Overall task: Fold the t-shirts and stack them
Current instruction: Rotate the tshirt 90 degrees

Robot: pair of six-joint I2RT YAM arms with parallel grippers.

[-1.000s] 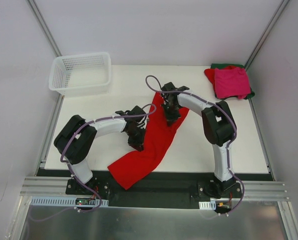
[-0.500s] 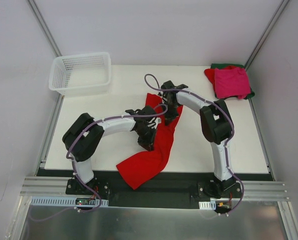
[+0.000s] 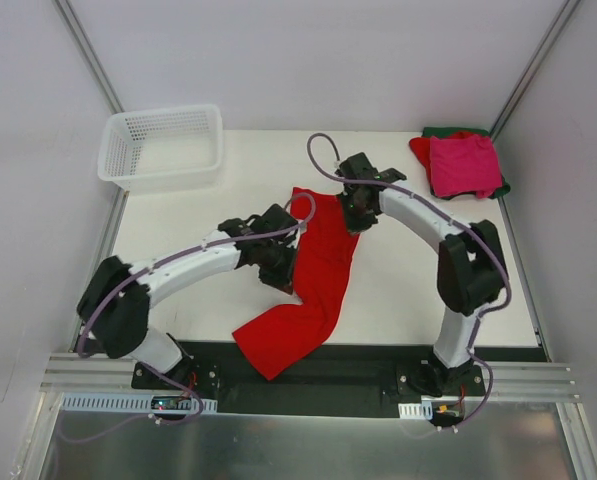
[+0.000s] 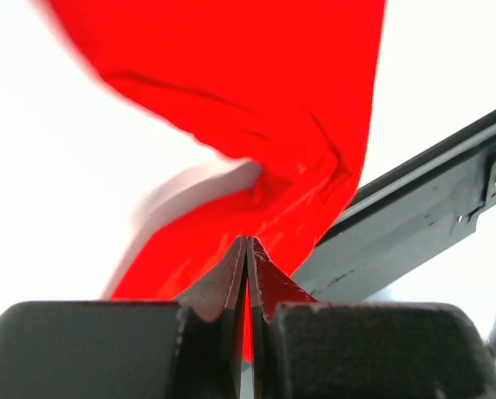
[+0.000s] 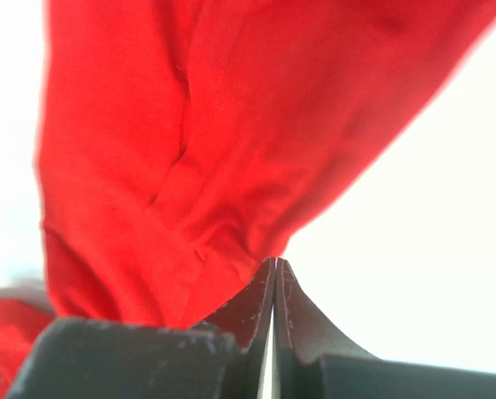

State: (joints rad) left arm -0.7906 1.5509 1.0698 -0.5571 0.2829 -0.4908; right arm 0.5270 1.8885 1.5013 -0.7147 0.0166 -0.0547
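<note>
A bright red t-shirt [image 3: 321,262] lies stretched in a long band across the middle of the table, its lower end hanging over the front edge. My left gripper [image 3: 286,276] is shut and empty, raised above the shirt's left edge. My right gripper [image 3: 356,218] is shut and empty, raised above the shirt's upper right part. At the back right corner a magenta-pink t-shirt [image 3: 464,165] lies on a red one [image 3: 419,148] and a dark green one [image 3: 446,131].
A white mesh basket [image 3: 163,146] stands at the table's back left corner. The dark front rail [image 3: 378,352] runs along the near edge, and it also shows in the left wrist view [image 4: 414,208]. Grey walls close in both sides.
The right gripper has lifted off the red shirt. The left arm has stretched out, and the shirt keeps much the same shape.
</note>
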